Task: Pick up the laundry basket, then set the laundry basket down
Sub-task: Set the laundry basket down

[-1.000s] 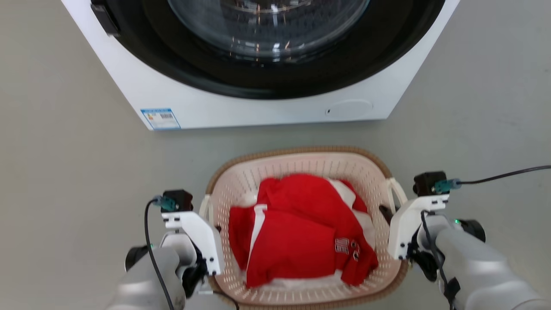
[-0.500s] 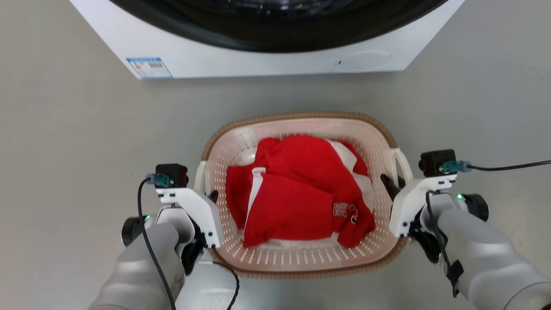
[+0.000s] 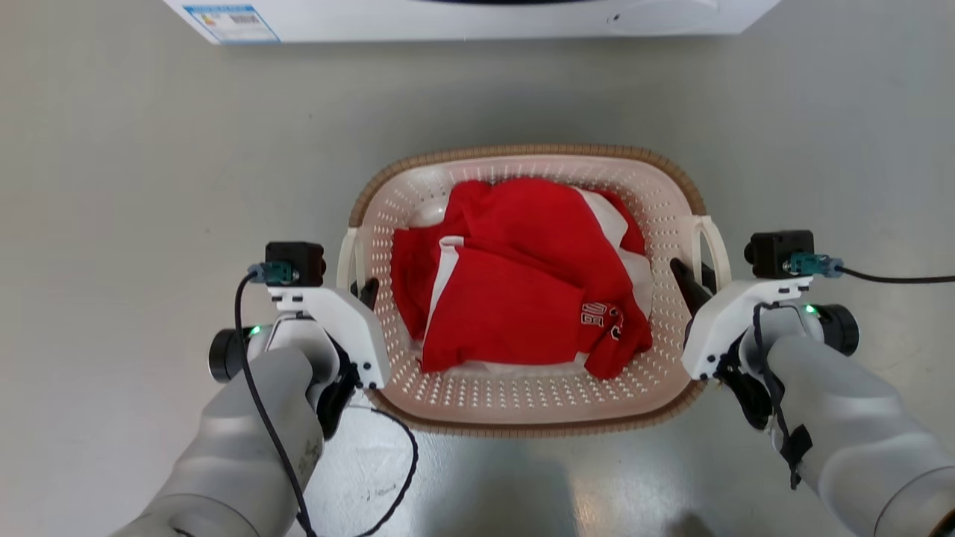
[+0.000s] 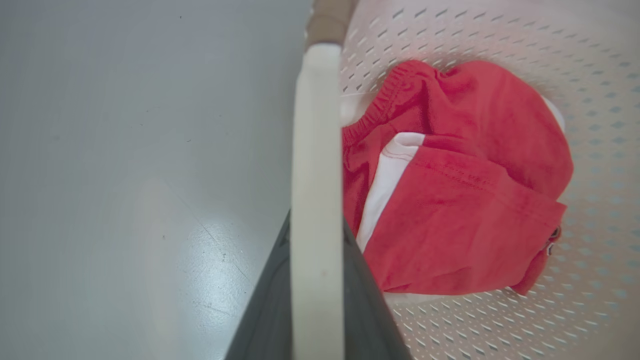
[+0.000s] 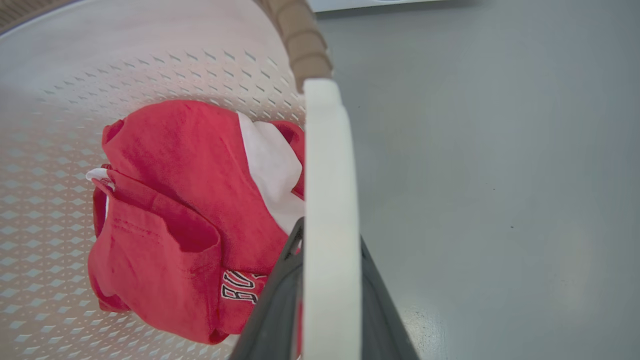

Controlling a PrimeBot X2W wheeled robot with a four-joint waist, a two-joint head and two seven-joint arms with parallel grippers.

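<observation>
One laundry basket (image 3: 522, 409), holding red clothing (image 3: 515, 306), in front of the washing machine (image 3: 462, 19) and apart from it. Left hand (image 3: 365, 292) pinches its left loop handle (image 4: 316, 150), right hand (image 3: 685, 277) pinches the right loop handle (image 5: 330, 200): opposed grips, likely to keep the load level.

So the laundry basket (image 3: 522, 403) is sitting dead centre in front of the robot, with the washing machine (image 3: 462, 19) standing behind it, well apart across the floor (image 3: 134, 149). A pile of clothes (image 3: 515, 298) is lying inside the basket. The left gripper (image 3: 362, 287) is sitting at the basket's left side and the right gripper (image 3: 694, 274) at its right. Each is pinching 1 of the 2 side handles, with its fingers lying on either side of the loop.
</observation>
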